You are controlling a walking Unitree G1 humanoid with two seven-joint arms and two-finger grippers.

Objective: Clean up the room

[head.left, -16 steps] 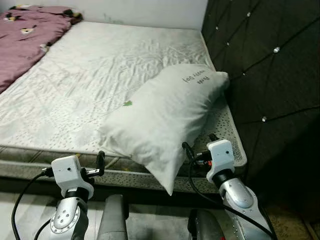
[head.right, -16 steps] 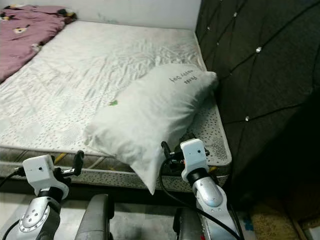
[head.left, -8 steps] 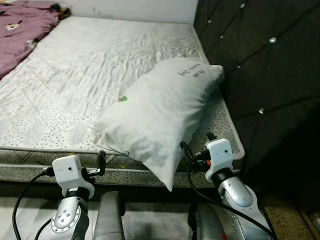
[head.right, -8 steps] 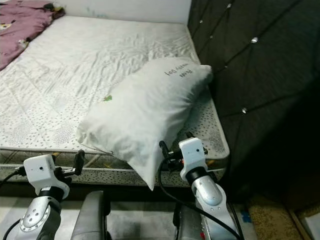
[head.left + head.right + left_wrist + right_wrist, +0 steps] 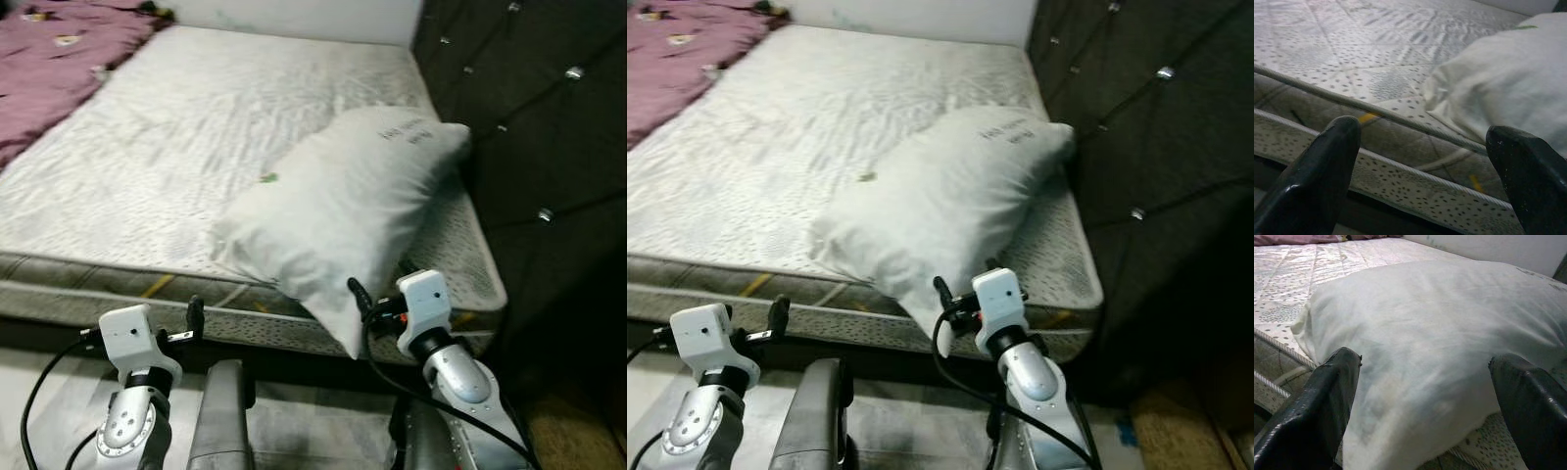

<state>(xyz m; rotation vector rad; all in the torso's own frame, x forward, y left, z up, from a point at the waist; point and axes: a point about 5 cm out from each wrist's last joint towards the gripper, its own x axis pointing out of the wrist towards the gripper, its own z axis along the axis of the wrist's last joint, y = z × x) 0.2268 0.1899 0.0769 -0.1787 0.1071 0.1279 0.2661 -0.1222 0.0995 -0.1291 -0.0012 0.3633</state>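
Purple blanket (image 5: 49, 59): seen bunched on the far left part of the bed, unfolded; judged not yet tidied.

Mattress (image 5: 176, 147): a pale patterned surface, bare across its middle, no sheet or cover laid out on it.

Left pincer (image 5: 193, 318): held low in front of the mattress edge, fingers (image 5: 1317, 181) spread wide in the wrist view, nothing held between them, no contact made with the bed.

White pillow (image 5: 343, 211): found at the right end of the bed, lying askew from the near edge up toward the headboard, its near corner overhanging the mattress edge. Judged out of place and the likely item in hand.

Right pincer (image 5: 355, 294): placed just beside the overhanging pillow corner, fingers (image 5: 1327, 401) wide apart in the wrist view with the pillow bulking between them, nothing gripped.

Dark tufted headboard (image 5: 549, 127): set along the right side, the pillow's far end resting near it.

Progress: the tidying is judged barely begun; pillow and blanket both remain to be dealt with.
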